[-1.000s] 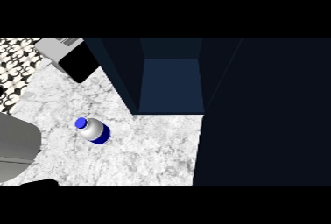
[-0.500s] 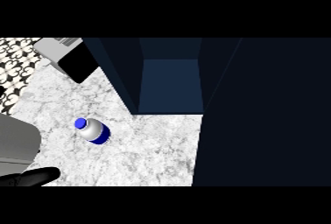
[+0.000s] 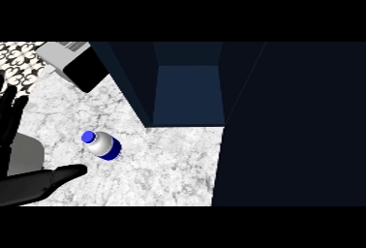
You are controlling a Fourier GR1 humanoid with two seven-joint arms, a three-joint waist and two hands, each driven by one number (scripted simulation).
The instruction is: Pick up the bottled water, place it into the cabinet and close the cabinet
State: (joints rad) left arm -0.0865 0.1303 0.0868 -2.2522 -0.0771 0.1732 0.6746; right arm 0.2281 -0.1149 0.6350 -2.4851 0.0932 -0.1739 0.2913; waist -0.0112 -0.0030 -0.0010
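The bottled water (image 3: 102,145) has a white body and a blue cap. It stands upright on the marble counter (image 3: 164,164), left of centre. My left hand (image 3: 34,184) is at the lower left, open. Its fingers (image 3: 10,115) rise along the left edge, and its thumb points right, ending just below and left of the bottle without touching it. The dark blue cabinet (image 3: 186,92) stands open behind the bottle, and its lighter inside shows nothing in it. My right hand is out of view.
A grey and black appliance (image 3: 76,69) sits at the back left by a patterned wall (image 3: 19,62). A large dark panel (image 3: 293,126) covers the whole right side. A grey shape (image 3: 25,155) sits at the left edge between the fingers and the thumb.
My left hand has come up from the lower left corner. Its fingers now show along the left edge and its thumb has reached closer to the bottle. The bottle has not moved.
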